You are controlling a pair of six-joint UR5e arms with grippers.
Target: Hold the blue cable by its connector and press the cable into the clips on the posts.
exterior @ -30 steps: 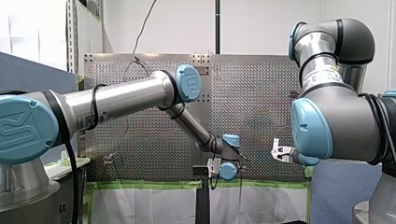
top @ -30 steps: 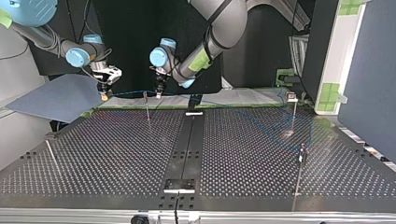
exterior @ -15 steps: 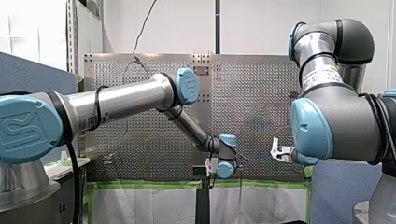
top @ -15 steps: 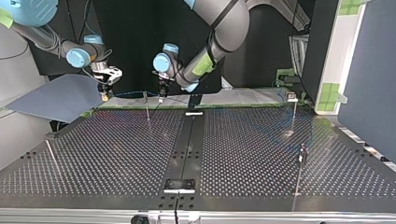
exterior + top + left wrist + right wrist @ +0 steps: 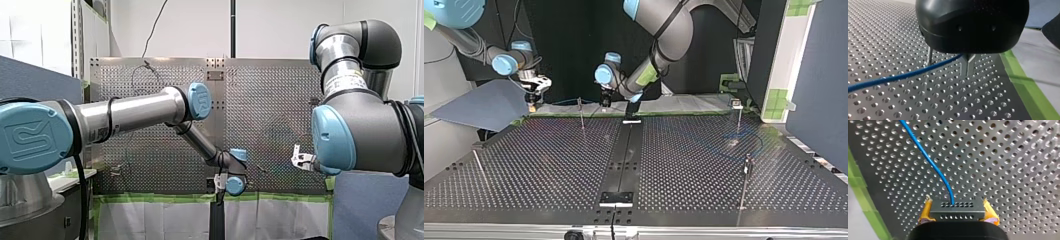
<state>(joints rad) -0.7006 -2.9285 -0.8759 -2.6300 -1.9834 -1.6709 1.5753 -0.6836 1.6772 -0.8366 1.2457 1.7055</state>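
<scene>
In the right wrist view my right gripper (image 5: 957,208) is shut on the dark grey connector (image 5: 957,213), held between its yellow pads (image 5: 926,211). The blue cable (image 5: 928,160) leaves the connector and runs over the perforated table. In the left wrist view my left gripper (image 5: 967,73) has its metal fingers shut on the blue cable (image 5: 898,77), close beside a thin post (image 5: 929,56). In the top view my right gripper (image 5: 531,105) hangs at the back left. My left gripper (image 5: 604,102) is just right of a post (image 5: 581,112). The cable (image 5: 564,101) stretches faintly between them.
More posts stand at the top view's right (image 5: 739,117), near right (image 5: 746,180) and near left (image 5: 480,167). A black rail (image 5: 624,150) runs down the table's middle. A grey-blue panel (image 5: 484,102) lies beyond the back left corner. Green tape edges the far side.
My left gripper has slid along the back edge toward the top view's right, away from the post. My right gripper has shifted slightly toward that view's left. The loose cable at the right has shifted.
</scene>
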